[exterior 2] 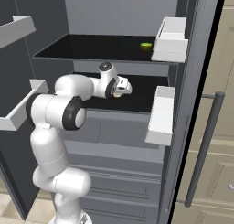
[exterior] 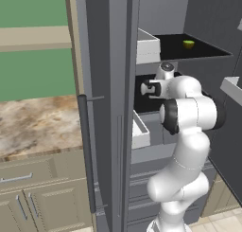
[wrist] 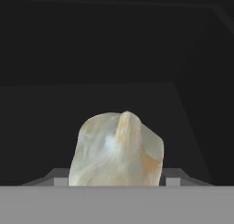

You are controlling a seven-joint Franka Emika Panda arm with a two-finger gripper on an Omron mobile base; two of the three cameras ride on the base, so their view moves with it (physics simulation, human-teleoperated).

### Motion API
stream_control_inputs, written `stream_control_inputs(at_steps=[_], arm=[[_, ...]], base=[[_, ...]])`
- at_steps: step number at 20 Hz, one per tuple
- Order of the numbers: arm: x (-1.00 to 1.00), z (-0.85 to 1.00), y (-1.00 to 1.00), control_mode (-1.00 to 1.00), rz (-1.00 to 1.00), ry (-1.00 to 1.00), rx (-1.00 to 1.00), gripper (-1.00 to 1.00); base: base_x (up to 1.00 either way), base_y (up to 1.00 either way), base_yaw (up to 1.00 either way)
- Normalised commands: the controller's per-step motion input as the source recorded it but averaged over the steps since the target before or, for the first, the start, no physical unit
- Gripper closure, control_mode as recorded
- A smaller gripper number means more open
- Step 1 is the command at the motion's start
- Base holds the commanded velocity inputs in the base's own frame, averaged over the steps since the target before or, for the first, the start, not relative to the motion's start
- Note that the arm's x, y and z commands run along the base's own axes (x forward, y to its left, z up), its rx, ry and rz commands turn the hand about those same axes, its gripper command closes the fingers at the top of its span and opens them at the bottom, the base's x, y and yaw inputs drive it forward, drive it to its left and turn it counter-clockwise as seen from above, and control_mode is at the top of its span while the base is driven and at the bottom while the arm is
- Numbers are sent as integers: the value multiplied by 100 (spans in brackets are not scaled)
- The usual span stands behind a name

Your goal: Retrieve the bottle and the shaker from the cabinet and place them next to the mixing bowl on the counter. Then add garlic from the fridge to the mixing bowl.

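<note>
I am seeing the gripper [wrist: 116, 182] closing narrowly on the garlic [wrist: 117, 151]: in the hand view the whitish-cream bulb is sitting right between the two grey finger tips [wrist: 55, 178], one showing at each side of its base, and the jaws are pressing against it rather than standing wide. The bulb's stubby stem is pointing up, and cream and faint orange streaks are running over its skin. Beneath and beyond it the dark shelf floor is stretching away to the black back wall.

From the right base view I am watching the gripper [exterior 2: 122, 88] reaching into the middle shelf [exterior 2: 141, 97] of the open fridge [exterior 2: 119, 17], with a pale bit of the garlic [exterior 2: 118, 94] showing just under the hand. In the left base view the hand [exterior: 150, 88] is pointing into the same dark compartment; I cannot make out the bulb there.

Beside the gripper, toward the door, a white door bin [exterior 2: 161, 114] is hanging at about its level, and a second white bin [exterior 2: 171, 39] is hanging above that. One shelf above the gripper, a small yellow-green round fruit [exterior 2: 146, 46] is lying near the upper bin. Well off to the side of the fridge, past the door's long dark bar handle [exterior: 86, 150], the marbled counter [exterior: 38, 124] is running along the green wall.
</note>
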Motion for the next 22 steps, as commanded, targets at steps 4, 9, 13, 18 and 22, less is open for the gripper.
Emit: stream_control_inputs(at_steps=[4,9,13,18,22], arm=[[-93,-3,-13,-100,0,-2,0,100],[-100,0,-6,-100,0,0,0,100],[-99,15,0,-100,0,3,0,100],[-80,53,5,-100,0,14,0,100],[-58,76,15,-100,0,24,0,100]], base=[[0,0,0],[0,0,0],[0,0,0],[0,0,0],[0,0,0]])
